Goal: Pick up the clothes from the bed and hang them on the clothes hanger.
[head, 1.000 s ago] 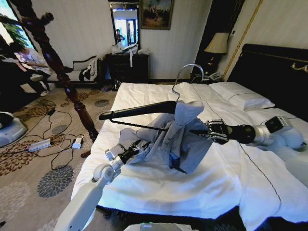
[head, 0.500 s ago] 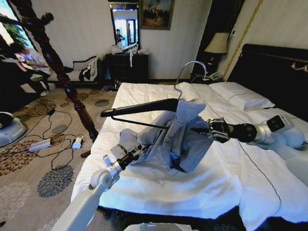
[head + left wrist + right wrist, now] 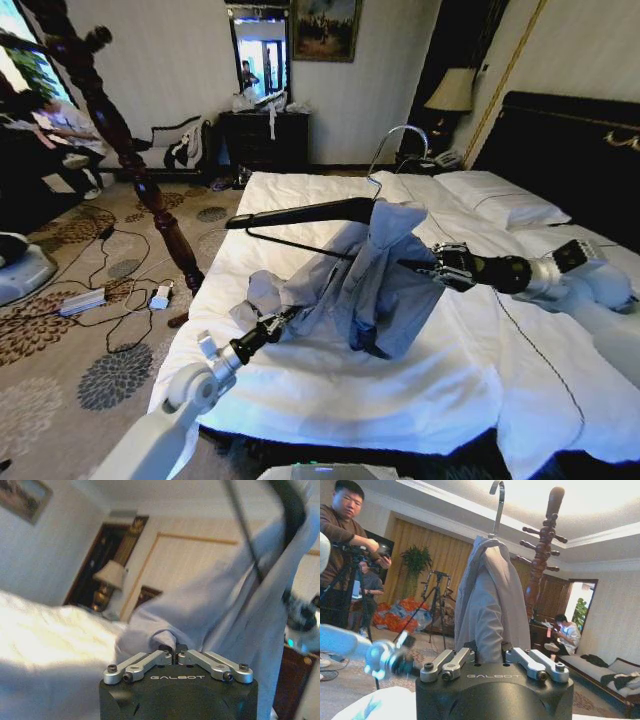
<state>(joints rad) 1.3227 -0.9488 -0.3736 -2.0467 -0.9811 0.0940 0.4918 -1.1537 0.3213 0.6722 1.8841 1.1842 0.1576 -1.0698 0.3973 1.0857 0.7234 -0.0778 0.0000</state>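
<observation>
The light-grey clothes [image 3: 385,285] hang draped over one arm of the black clothes hanger [image 3: 300,213], held in the air above the white bed [image 3: 330,390]. The hanger's other arm is bare and its silver hook [image 3: 395,140] points up. My right gripper [image 3: 418,268] reaches in from the right, shut on the covered end of the hanger; in the right wrist view the clothes [image 3: 492,605] rise just past the gripper [image 3: 490,652]. My left gripper [image 3: 283,318] is low at the garment's left side. It is shut on a fold of the clothes [image 3: 225,605], as the left wrist view shows at the gripper [image 3: 173,650].
A dark carved wooden post [image 3: 130,150] stands left of the bed, with cables and a power strip [image 3: 85,300] on the carpet. White pillows [image 3: 500,200] and the black headboard [image 3: 570,150] lie at the right. A lamp [image 3: 452,90] stands behind.
The hanger's bare end has risen and shifted right. My left arm has drawn back toward me and up, still pinching the garment, which now stretches out more to the left.
</observation>
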